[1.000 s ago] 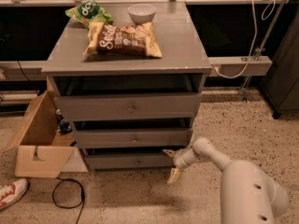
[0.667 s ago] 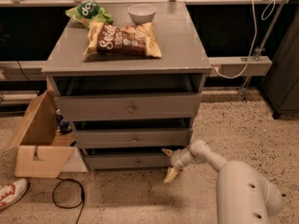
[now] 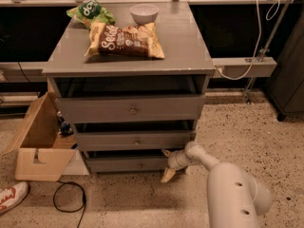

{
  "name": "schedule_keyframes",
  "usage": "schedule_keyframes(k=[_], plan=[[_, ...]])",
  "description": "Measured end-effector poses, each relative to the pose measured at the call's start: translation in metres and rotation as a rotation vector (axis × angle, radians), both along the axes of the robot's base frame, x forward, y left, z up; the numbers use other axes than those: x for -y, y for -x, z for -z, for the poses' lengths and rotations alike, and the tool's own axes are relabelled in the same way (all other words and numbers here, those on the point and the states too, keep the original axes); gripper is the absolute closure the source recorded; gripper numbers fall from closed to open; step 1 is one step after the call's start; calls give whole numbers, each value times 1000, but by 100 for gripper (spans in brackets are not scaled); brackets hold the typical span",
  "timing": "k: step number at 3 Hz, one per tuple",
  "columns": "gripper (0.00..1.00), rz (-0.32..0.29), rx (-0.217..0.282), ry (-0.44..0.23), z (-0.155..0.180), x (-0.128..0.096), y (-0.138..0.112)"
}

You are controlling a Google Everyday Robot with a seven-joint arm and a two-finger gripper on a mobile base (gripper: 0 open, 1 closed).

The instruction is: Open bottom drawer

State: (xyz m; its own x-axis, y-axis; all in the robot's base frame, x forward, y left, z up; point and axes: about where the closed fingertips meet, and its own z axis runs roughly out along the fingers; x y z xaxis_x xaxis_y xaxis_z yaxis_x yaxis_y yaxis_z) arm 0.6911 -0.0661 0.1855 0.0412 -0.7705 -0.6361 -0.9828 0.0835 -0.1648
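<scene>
The bottom drawer is the lowest, slimmest grey front of the cabinet, with a small round knob at its centre. It sits nearly flush under the middle drawer and the tall top drawer. My gripper is low at the bottom drawer's right end, close to the floor, to the right of the knob. One pale finger points up-left and the other points down toward the floor. The white arm reaches in from the lower right.
On the cabinet top lie a brown chip bag, a green bag and a white bowl. An open cardboard box stands at the left. A black cable loop and a shoe lie on the speckled floor.
The gripper has crept slightly left toward the bottom drawer's right end. The drawers have not moved.
</scene>
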Motion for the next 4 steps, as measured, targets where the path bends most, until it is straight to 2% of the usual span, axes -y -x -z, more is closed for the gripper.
schedule_keyframes(k=[1, 2, 3, 4], plan=[[17, 16, 3, 38, 9, -10, -12], [40, 28, 9, 58, 10, -7, -9], [63, 19, -26, 60, 17, 0, 19], [86, 19, -26, 60, 8, 0, 19]])
